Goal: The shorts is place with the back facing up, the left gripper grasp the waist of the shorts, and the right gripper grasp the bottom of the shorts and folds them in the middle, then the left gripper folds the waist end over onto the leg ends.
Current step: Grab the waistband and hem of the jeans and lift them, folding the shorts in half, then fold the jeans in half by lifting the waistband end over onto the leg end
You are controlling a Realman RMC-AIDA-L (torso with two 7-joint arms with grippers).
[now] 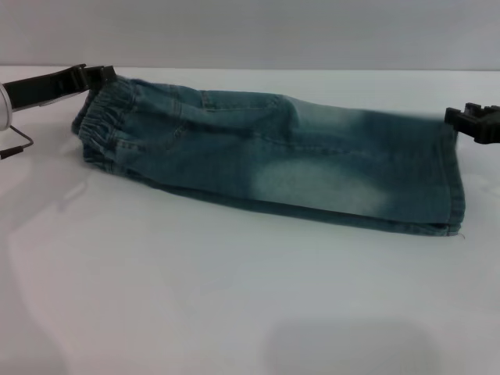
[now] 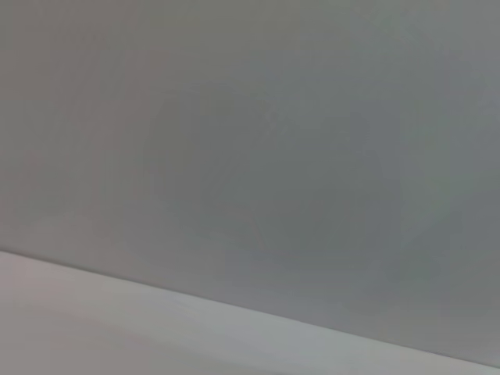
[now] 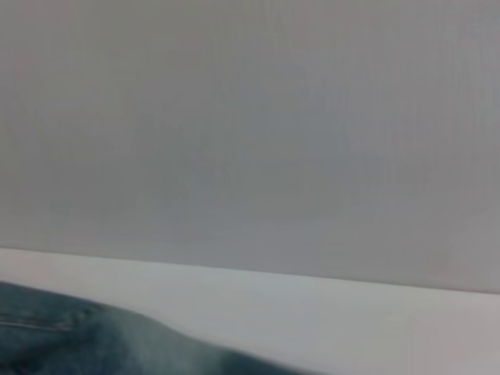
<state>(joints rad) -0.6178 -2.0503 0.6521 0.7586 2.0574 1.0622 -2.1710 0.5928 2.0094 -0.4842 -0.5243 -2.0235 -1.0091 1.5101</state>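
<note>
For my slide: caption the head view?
Shorts folded lengthwise on table, left hand at waist, right hand at hems.

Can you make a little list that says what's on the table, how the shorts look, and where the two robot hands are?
item: the shorts, faded blue denim
surface: white table
shape: already folded lengthwise into a long strip, lying flat
waist: the waist on the robot's left side
leg ends: the leg ends on the robot's right side
left gripper: the left gripper at the far corner of the waist
right gripper: the right gripper at the far corner of the leg ends
not yet done: waist end not folded over onto the leg ends
</note>
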